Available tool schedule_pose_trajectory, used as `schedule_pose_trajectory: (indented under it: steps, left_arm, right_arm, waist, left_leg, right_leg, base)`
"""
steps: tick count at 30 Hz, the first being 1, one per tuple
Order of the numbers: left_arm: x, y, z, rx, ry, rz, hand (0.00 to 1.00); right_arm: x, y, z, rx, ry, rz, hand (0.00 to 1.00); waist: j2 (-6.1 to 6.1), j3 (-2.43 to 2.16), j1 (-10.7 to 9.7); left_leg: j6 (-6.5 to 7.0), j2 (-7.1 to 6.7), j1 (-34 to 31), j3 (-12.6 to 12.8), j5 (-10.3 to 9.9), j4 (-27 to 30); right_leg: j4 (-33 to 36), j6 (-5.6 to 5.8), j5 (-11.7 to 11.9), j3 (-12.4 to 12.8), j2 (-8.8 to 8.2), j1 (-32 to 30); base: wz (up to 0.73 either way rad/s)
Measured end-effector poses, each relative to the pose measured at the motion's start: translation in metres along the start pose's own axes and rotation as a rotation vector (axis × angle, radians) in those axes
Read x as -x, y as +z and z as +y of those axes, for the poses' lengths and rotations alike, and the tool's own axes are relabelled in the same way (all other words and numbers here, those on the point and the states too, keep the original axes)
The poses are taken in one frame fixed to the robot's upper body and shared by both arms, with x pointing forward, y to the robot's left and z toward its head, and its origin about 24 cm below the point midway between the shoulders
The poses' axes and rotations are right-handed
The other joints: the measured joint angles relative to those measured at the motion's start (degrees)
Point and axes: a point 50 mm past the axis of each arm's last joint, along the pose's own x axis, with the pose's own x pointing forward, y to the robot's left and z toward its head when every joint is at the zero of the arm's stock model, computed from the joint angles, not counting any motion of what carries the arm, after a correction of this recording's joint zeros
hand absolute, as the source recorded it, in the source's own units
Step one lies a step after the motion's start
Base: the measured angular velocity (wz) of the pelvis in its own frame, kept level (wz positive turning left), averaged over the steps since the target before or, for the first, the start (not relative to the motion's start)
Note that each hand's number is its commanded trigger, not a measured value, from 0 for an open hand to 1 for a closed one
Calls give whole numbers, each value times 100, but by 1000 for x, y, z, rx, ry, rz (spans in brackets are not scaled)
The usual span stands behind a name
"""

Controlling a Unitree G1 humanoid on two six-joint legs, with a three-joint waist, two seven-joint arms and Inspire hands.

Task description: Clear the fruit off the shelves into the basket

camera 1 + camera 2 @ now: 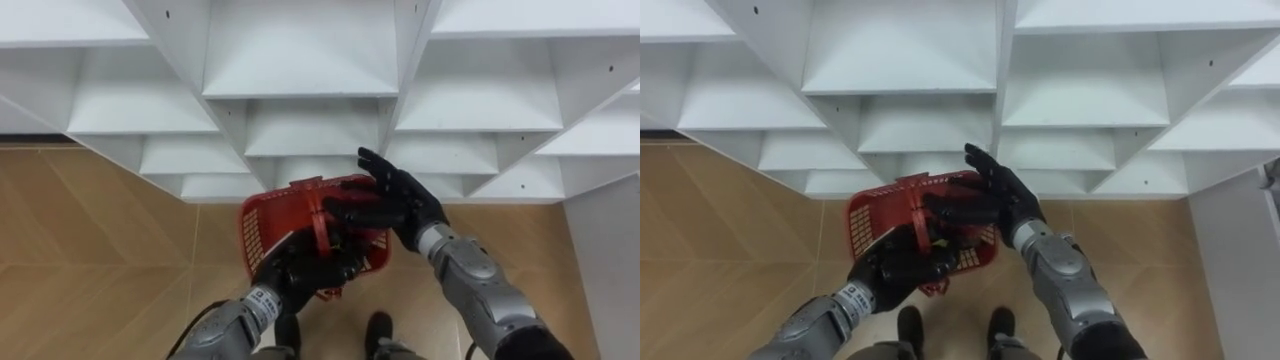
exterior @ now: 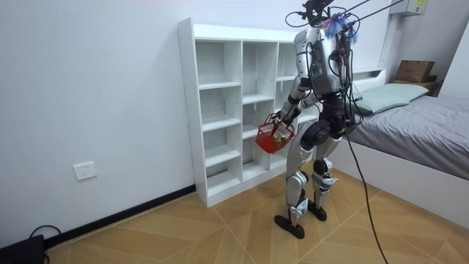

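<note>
I stand close in front of a white closet of open shelf compartments. A red plastic basket with an arched handle hangs at waist height before the lower shelves. My left hand comes up from below, its dark fingers curled round the basket's arched handle. My right hand is over the basket's right side, fingers straight and spread, thumb across the opening. The hands hide what lies inside the basket. In the room view the basket is in front of my hips.
Wooden floor runs below the closet. A white side panel stands at my right. In the room view a bed lies behind me at the room view's right, with a cardboard box on its headboard shelf.
</note>
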Motion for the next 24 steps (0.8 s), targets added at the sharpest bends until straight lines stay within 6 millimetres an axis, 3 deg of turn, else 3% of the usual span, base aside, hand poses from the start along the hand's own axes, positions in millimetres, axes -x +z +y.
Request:
schedule_pose_trajectory:
  steps: [24]
  left_arm:
    - [-1,-1,-1,-2,5,4,100]
  right_arm:
    - [3,-11,5,-28,0,13,0]
  waist:
    - [44,-21,10]
  left_leg:
    - [-2,10,8,6,-2,0]
  right_leg:
    - [3,-6,13,21,55,2]
  base:
    - [0]
